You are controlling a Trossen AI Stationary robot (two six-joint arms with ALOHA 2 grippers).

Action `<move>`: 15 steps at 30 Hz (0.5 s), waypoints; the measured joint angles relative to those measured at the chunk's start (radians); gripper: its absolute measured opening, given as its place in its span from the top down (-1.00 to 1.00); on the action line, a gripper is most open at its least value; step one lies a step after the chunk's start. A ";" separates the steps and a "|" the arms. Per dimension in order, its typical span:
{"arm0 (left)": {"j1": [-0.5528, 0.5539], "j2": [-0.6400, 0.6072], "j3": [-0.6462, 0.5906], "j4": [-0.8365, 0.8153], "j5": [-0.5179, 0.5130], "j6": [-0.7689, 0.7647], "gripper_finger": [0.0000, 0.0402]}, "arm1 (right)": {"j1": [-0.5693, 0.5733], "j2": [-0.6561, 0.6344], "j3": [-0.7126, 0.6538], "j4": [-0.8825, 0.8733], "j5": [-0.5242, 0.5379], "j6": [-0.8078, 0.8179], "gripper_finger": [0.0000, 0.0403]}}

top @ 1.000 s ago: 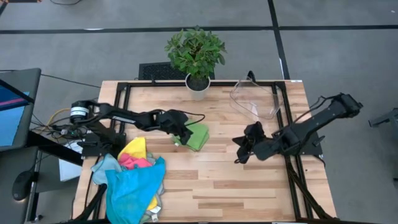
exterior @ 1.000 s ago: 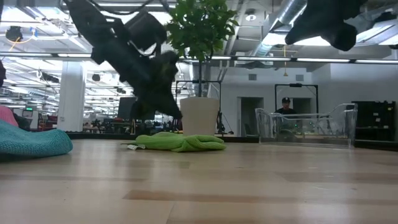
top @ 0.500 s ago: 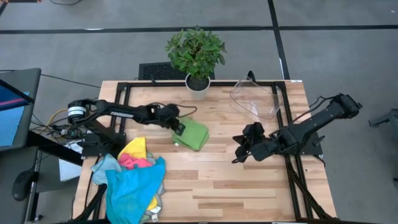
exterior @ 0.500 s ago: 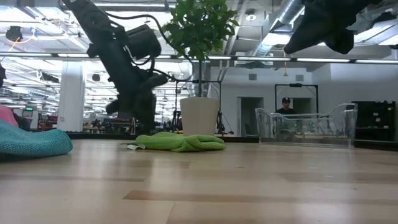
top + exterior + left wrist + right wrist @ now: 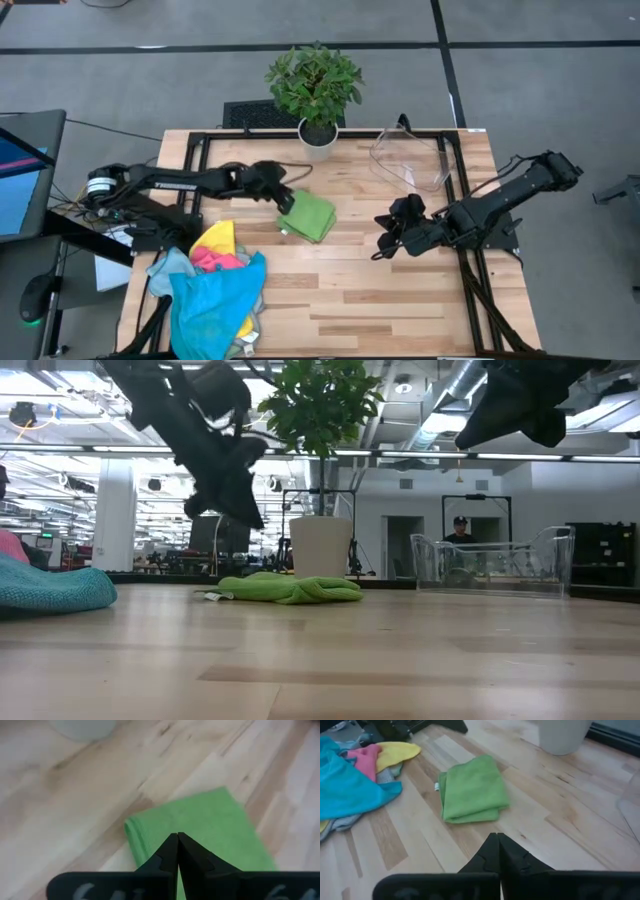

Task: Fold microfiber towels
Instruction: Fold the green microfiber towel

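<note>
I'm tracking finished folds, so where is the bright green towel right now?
In the high view the folded green towel lies flat at mid-table, just in front of the potted plant, with the left gripper at its edge.

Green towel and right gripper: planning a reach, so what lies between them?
Only bare wood lies between the folded green towel and the right gripper, seen in the high view.

The towel pile (image 5: 215, 290) (heaped cloths) runs off the high view's bottom edge.
</note>
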 joint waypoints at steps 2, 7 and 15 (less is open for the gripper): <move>-0.025 0.045 0.003 0.012 -0.013 -0.001 1.00 | 0.000 0.000 0.000 0.002 0.000 0.000 0.91; -0.079 0.165 0.052 0.012 -0.016 0.019 1.00 | 0.000 0.000 0.000 0.005 -0.004 0.001 0.86; -0.088 0.315 0.142 -0.042 -0.016 0.084 1.00 | 0.001 0.000 0.001 0.007 -0.004 0.001 0.93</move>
